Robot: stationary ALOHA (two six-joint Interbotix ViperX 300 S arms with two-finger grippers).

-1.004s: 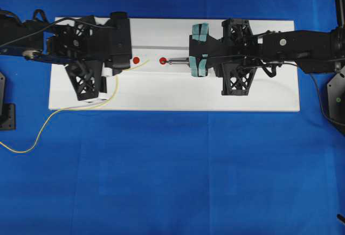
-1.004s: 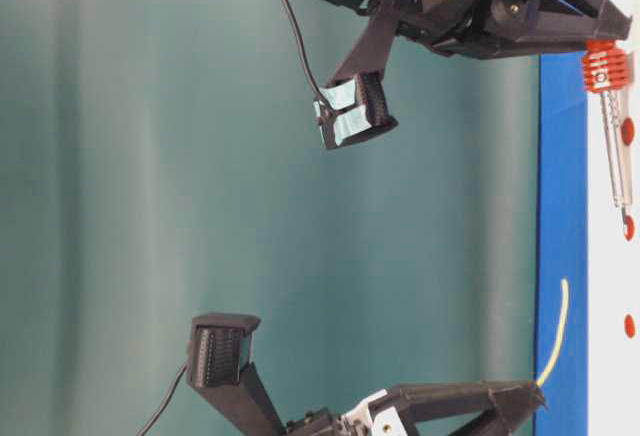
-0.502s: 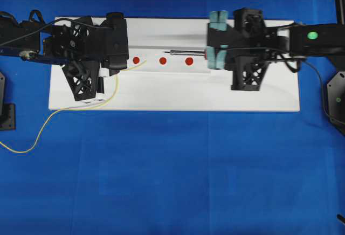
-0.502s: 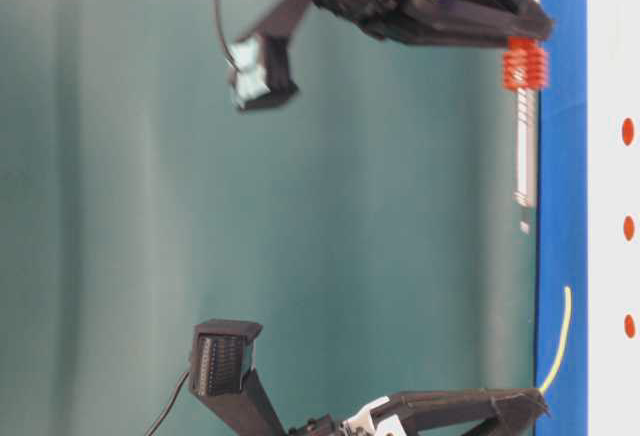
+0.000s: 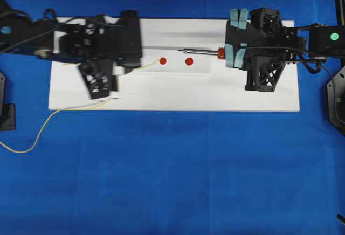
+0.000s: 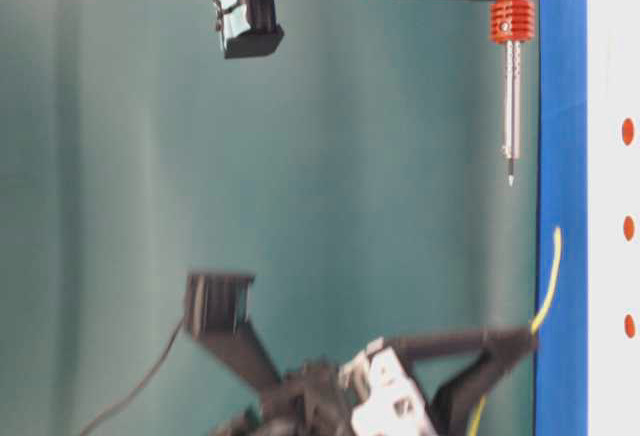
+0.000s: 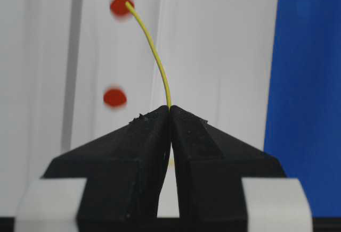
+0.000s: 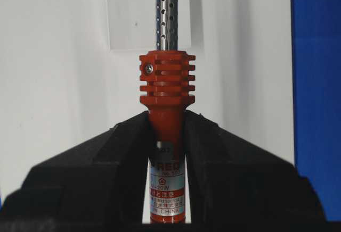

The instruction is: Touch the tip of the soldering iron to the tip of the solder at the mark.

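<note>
My right gripper [image 5: 227, 53] [image 8: 167, 117] is shut on the red handle of the soldering iron [image 5: 202, 51] [image 6: 511, 106] [image 8: 166, 83]. The iron points left and hangs above the board, its tip behind the right-end dot [image 5: 188, 61]. My left gripper [image 5: 138, 65] [image 7: 170, 107] is shut on the yellow solder [image 5: 148, 64] [image 6: 550, 266] [image 7: 154, 51]. The solder's free end reaches toward the middle dot [image 5: 163, 61] and is also off the board. The mark [image 6: 629, 326] shows at table level. From overhead the left gripper hides it. Iron tip and solder tip are apart.
The dots sit on a white strip on a white board [image 5: 172, 92] laid on blue cloth. The solder's loose length trails off the board's front left [image 5: 54, 119]. Black mounts stand at the left [image 5: 5, 111] and right [image 5: 337, 100] table edges.
My left arm has moved right with the solder and now covers the left-end dot from overhead. My right arm has drawn back to the right and lifted the iron off the dots.
</note>
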